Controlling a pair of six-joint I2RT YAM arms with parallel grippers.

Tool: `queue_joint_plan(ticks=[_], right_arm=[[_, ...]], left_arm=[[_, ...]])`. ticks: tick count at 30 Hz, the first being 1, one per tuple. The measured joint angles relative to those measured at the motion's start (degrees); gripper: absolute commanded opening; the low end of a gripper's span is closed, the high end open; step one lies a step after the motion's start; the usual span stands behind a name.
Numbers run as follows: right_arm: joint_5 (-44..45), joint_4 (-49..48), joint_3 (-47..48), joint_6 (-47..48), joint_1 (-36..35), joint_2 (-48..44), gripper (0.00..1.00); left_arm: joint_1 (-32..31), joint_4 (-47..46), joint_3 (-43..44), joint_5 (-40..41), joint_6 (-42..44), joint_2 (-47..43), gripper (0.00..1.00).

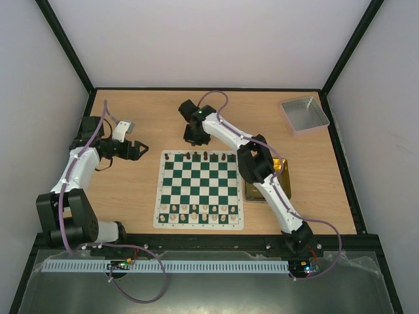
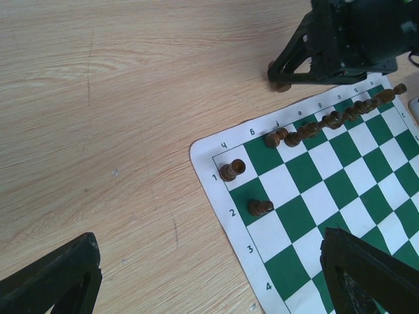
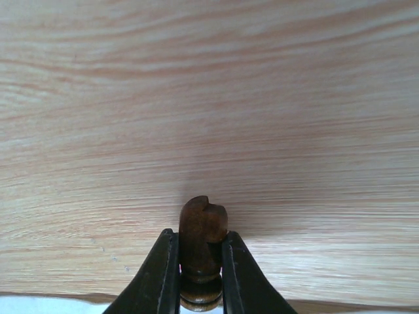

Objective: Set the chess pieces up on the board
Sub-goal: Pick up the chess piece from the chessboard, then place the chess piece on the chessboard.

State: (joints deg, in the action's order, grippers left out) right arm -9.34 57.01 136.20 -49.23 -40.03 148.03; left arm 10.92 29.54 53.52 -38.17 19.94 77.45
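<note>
The green-and-white board (image 1: 200,186) lies mid-table. Dark chess pieces (image 1: 206,156) line its far row, and in the left wrist view a rook (image 2: 232,170) and a pawn (image 2: 260,208) stand at the board's (image 2: 308,176) corner. My right gripper (image 1: 194,137) is down at the bare wood just past the far edge. It is shut on a dark brown knight (image 3: 203,229), with a finger (image 3: 163,268) pressed against each side of it. My left gripper (image 1: 139,149) hovers left of the board, open and empty (image 2: 208,237).
Pale pieces (image 1: 196,212) fill the board's two near rows. A gold tin (image 1: 283,171) lies right of the board, partly under my right arm. A grey tray (image 1: 304,114) sits at the back right. Black frame posts border the table.
</note>
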Motion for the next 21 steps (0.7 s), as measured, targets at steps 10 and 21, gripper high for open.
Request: queue_joint_plan(ticks=[10, 21], right_arm=[[14.4, -5.4, -19.4, 4.4, 0.0, -20.9, 0.02], [32.2, -18.8, -57.4, 4.6, -7.5, -51.3, 0.02]], left_arm=[[0.0, 0.0, 0.0, 1.3, 0.0, 0.0, 0.91], [0.0, 2.1, 0.0, 4.0, 0.4, -1.6, 0.92]])
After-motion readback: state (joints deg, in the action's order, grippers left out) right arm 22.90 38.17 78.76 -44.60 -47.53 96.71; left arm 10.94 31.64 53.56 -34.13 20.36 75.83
